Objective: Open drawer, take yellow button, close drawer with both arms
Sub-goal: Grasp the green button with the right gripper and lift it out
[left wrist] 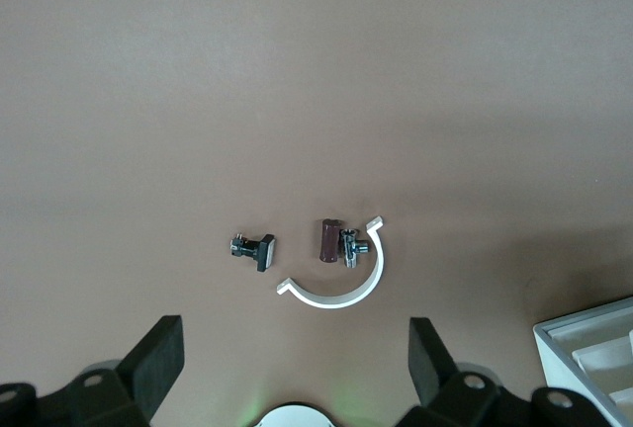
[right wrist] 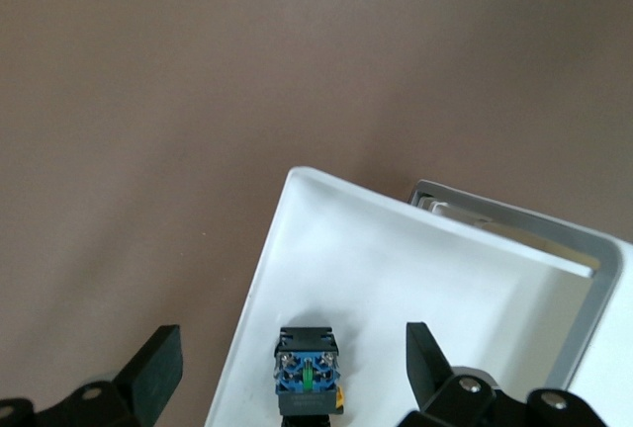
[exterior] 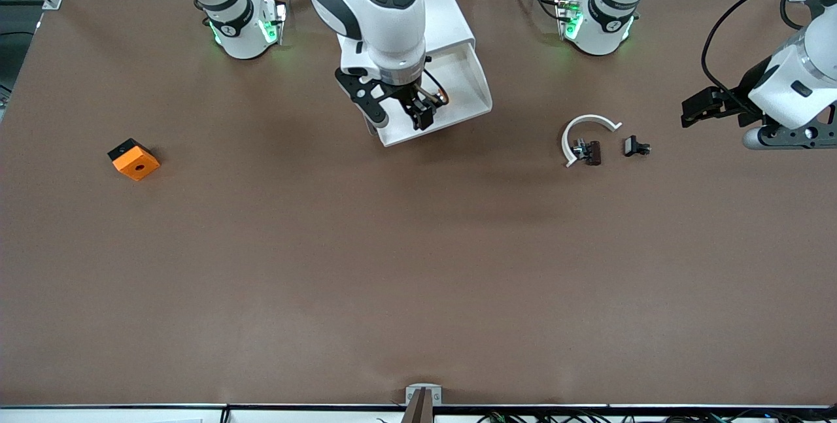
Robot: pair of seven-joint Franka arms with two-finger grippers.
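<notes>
The drawer (exterior: 465, 91) is pulled out of the white cabinet (exterior: 446, 14), on the side nearer the front camera. In the right wrist view the button (right wrist: 309, 376) lies in the drawer (right wrist: 396, 269), its blue base and black body showing with a sliver of orange. My right gripper (exterior: 399, 117) is open over the drawer. In its wrist view the gripper (right wrist: 292, 346) has one finger on each side of the button, apart from it. The button is hidden in the front view. My left gripper (exterior: 694, 111) waits open and empty over the table at the left arm's end (left wrist: 294, 348).
A white curved piece (exterior: 587, 130), a brown clip (exterior: 592, 152) and a black clip (exterior: 635, 146) lie between the drawer and the left gripper. An orange square block (exterior: 134, 159) sits toward the right arm's end. A corner of the cabinet (left wrist: 593, 343) shows in the left wrist view.
</notes>
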